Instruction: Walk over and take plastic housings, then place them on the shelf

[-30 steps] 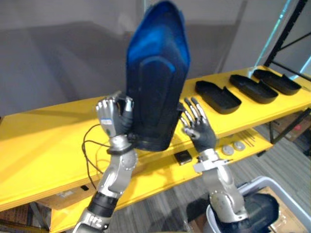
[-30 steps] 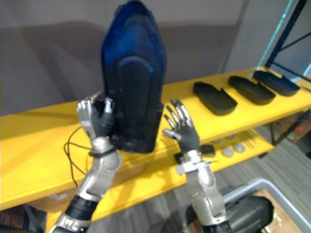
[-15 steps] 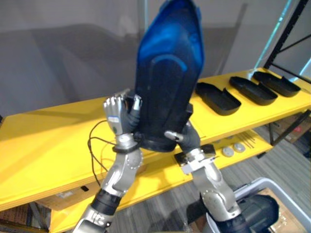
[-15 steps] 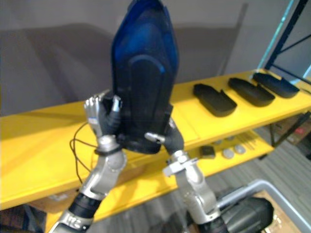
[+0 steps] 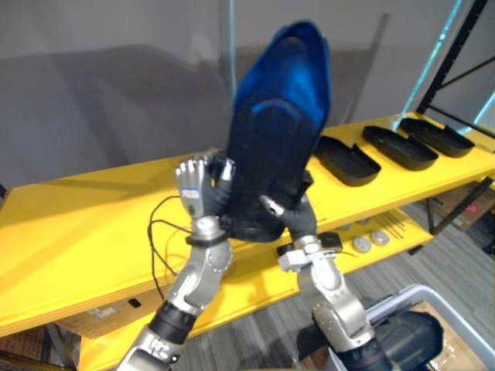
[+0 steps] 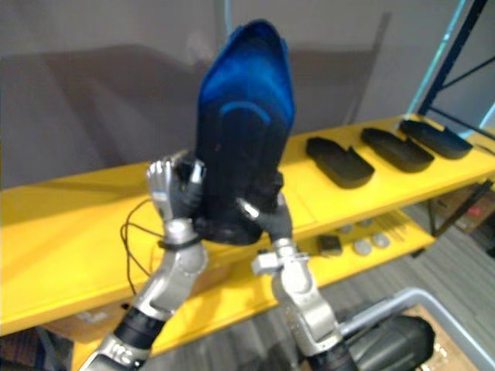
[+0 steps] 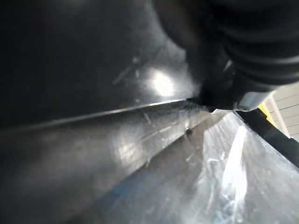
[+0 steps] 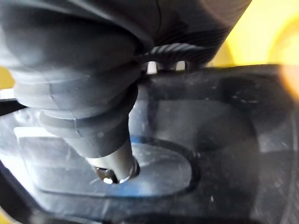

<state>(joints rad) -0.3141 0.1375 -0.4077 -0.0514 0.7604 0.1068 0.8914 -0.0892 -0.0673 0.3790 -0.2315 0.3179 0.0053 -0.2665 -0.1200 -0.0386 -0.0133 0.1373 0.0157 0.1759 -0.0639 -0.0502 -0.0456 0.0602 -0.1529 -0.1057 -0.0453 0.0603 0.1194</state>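
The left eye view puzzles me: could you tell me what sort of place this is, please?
Probably a factory or storeroom: a long yellow shelf with a dark metal rack frame, black housings laid in a row on it, small parts on the lower shelf.

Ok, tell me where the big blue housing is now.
The housing is held on end at the centre of the eye views, gripped at its base by the left hand and right hand, in front of the yellow shelf and left of three black housings.
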